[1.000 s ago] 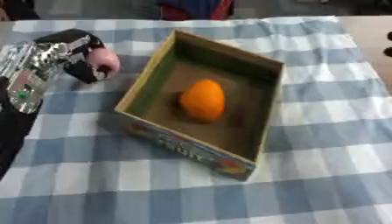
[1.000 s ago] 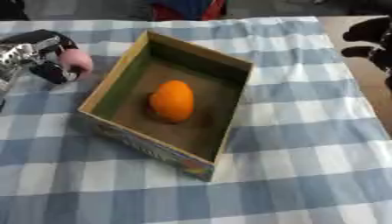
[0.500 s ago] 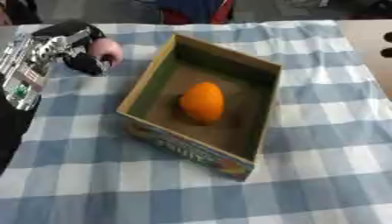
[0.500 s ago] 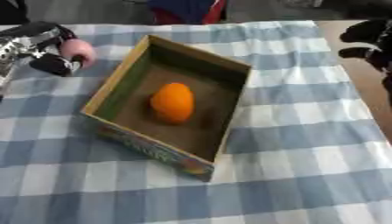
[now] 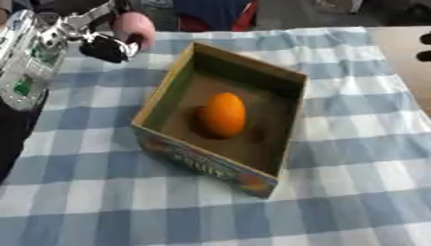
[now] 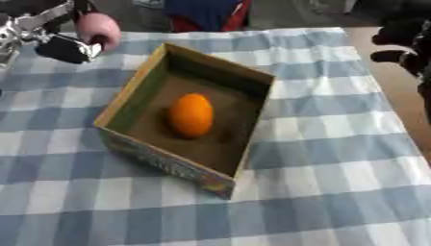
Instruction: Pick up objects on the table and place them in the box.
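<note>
Left hand (image 5: 88, 38) curled around pink object (image 5: 134, 28), raised near table's (image 5: 353, 192) far left corner. Orange fruit (image 5: 223, 115) inside box (image 5: 215, 166). Risks clipping box wall, dropping outside.

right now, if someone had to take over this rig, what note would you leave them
Left hand: raised at the far left of the table, fingers curled round a pink object.
Right hand: dark shape at the right edge, off the cloth; its fingers cannot be made out.
Box: open, mid-table on the checked cloth, askew.
Done: an orange object lies inside the box.
Left: carry the pink object over the box and release it inside.
</note>
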You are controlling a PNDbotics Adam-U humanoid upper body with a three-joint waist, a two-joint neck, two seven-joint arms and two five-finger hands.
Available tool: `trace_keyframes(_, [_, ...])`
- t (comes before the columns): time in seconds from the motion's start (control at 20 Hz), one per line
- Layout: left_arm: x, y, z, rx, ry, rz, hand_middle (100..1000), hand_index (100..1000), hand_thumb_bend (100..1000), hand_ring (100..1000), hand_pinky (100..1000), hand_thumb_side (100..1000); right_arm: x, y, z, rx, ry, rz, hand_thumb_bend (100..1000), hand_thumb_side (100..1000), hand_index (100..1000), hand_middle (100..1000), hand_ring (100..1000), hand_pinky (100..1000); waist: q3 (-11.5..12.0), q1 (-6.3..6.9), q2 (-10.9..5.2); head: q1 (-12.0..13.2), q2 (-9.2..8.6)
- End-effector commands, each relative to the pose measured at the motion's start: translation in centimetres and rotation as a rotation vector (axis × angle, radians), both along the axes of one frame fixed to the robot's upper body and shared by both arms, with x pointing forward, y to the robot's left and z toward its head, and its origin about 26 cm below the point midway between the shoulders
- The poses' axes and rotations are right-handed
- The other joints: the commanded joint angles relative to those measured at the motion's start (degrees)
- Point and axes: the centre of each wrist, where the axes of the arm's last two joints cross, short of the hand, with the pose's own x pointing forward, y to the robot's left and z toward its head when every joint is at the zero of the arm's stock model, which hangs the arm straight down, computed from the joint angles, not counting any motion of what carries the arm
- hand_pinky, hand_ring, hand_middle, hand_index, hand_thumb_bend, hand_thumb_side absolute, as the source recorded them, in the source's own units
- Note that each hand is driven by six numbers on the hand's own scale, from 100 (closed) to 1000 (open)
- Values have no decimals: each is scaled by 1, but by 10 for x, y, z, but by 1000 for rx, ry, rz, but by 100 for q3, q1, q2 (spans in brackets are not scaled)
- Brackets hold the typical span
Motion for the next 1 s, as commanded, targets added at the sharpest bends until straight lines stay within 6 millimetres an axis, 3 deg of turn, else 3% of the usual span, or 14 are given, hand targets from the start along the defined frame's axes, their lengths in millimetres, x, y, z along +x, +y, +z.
trace_keyframes(0.05, [-22,-24,20,49,-106,-106,617,749,100,632,128,282,-4,-1,8,-2,-26,0,100,1000,870,644,745,693,-5,5,-181,-24,31])
trace_keyframes(0.25, [-41,-58,20,86,-142,-203,608,743,100,621,116,286,-4,0,10,5,-32,5,100,1000,870,645,745,692,-22,13,-216,-6,52])
trace_keyframes(0.5, [-40,-91,2,64,-106,-240,583,726,100,604,100,300,-5,2,11,10,-38,11,100,1000,869,645,745,692,-35,16,-251,-19,116])
trace_keyframes(1.0, [-23,-119,-46,165,9,-221,612,738,100,621,126,256,-5,3,10,13,-32,15,100,1000,869,645,744,692,-41,53,-280,-20,166])
